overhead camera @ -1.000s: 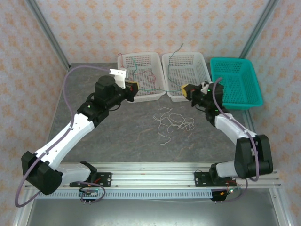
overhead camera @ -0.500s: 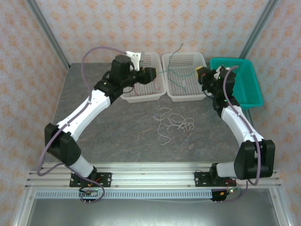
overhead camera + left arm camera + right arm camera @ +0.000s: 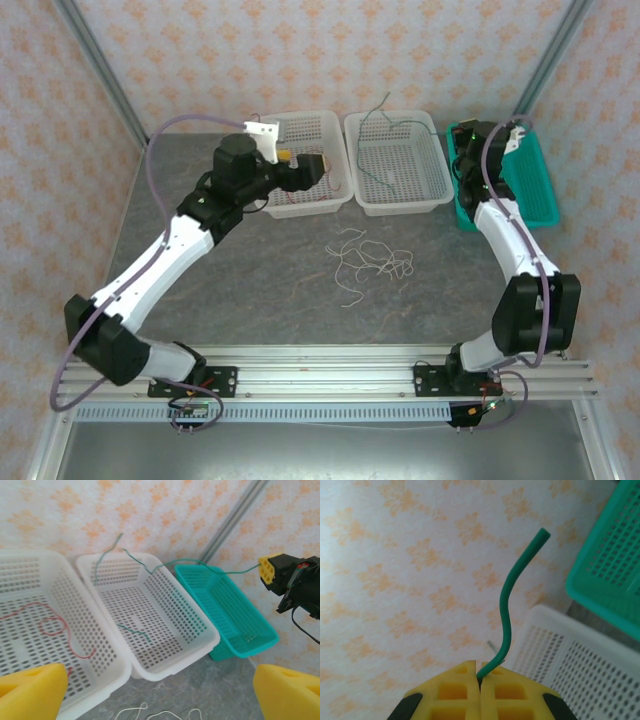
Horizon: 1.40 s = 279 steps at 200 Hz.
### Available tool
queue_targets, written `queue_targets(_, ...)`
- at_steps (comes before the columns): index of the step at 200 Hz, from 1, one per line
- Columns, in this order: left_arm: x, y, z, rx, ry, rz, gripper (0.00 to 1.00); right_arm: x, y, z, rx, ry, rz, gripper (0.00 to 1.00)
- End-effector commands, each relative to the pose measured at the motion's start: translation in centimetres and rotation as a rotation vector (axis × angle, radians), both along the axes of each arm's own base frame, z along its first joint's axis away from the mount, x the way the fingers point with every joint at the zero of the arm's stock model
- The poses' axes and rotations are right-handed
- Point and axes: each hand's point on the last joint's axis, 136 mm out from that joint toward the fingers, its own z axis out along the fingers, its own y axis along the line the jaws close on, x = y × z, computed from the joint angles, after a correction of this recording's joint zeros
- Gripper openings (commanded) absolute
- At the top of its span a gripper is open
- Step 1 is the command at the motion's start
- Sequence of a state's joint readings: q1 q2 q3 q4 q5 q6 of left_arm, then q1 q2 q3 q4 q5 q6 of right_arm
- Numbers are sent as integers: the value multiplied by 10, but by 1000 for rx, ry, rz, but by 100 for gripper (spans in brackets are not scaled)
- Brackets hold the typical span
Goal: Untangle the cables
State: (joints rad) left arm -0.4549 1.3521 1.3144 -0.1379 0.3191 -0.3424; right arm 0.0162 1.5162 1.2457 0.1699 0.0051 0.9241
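Observation:
A loose tangle of whitish cables (image 3: 370, 260) lies on the grey table in front of the baskets; its loops (image 3: 150, 713) show below my left gripper. A red cable (image 3: 55, 630) lies curled in the left white basket (image 3: 300, 206). A green cable (image 3: 150, 570) stretches over the middle white basket (image 3: 400, 207) to my right gripper (image 3: 463, 136), which is shut on its end (image 3: 507, 610) above the teal basket's left rim. A short green stretch (image 3: 132, 630) rests on that basket's floor. My left gripper (image 3: 160, 700) hangs open and holds nothing, over the left basket's front right corner (image 3: 318, 168).
The teal basket (image 3: 535, 200) stands at the right, touching the middle white basket. All three baskets line the table's back. Metal frame posts (image 3: 545, 60) rise at the back corners, with patterned walls behind. Thick lilac arm cables (image 3: 165, 135) loop above both arms.
My left gripper has opened and shifted along the left basket's front. My right gripper, still shut on the green cable, has carried its end from the middle basket's front to the teal basket.

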Motion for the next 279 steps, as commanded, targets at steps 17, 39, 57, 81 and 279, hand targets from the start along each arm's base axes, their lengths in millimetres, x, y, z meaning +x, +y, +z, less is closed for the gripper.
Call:
queue_targets(17, -6, 28, 5, 42, -23, 96, 96, 22, -3, -42, -132, 146, -12, 0)
queue_targets(39, -3, 27, 0, 29, -13, 102, 96, 30, 21, -94, -206, 268, 57, 0)
queue_targets(57, -1, 23, -4, 21, 5, 90, 96, 25, 28, -137, -235, 410, 85, 5)
queue_targets(81, 0, 22, -5, 15, 15, 89, 96, 5, 25, -170, -213, 547, 72, 23)
queue_targets(279, -18, -22, -102, 15, 245, 49, 89, -141, 158, -48, -550, 442, 733, 89)
